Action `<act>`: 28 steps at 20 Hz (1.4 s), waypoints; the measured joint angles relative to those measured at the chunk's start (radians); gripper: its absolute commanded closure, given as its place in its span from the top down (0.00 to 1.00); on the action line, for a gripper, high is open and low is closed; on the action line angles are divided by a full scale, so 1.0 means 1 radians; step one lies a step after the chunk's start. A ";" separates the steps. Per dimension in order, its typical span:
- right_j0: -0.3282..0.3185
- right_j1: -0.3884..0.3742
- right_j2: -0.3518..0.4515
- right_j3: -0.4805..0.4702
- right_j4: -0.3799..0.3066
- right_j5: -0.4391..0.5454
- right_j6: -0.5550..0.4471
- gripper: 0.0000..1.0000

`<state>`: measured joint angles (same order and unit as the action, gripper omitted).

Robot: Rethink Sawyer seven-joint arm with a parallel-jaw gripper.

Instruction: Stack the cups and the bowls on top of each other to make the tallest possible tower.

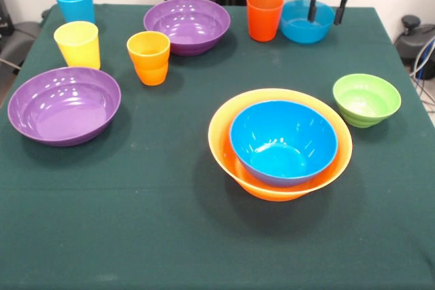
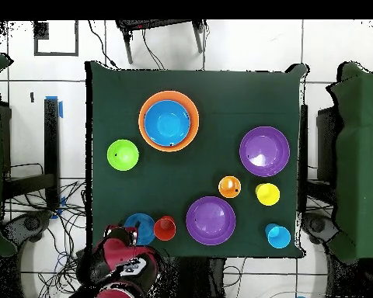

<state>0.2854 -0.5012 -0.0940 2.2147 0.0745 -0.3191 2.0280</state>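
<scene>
Gripper (image 1: 327, 9) spread open, empty, over light blue bowl (image 1: 307, 22) beside red-orange cup (image 1: 264, 15); best straddling one wall, pinching firmly, lifting straight before carrying toward tower (image 1: 280, 142)

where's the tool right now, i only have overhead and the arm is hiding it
Observer: In the front view the tool hangs over the translucent light blue bowl, which stands right beside the red-orange cup.
Operator: open or shut
Observer: Open. Its two black fingers are spread apart, with nothing held between them.
</scene>
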 measured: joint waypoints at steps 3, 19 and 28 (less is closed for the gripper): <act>0.007 0.014 0.000 0.000 0.000 -0.010 0.000 1.00; 0.075 0.083 -0.032 -0.019 0.045 -0.021 0.000 1.00; 0.088 0.090 -0.041 -0.025 0.059 -0.020 0.000 0.00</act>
<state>0.3738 -0.4116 -0.1345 2.1902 0.1333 -0.3387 2.0280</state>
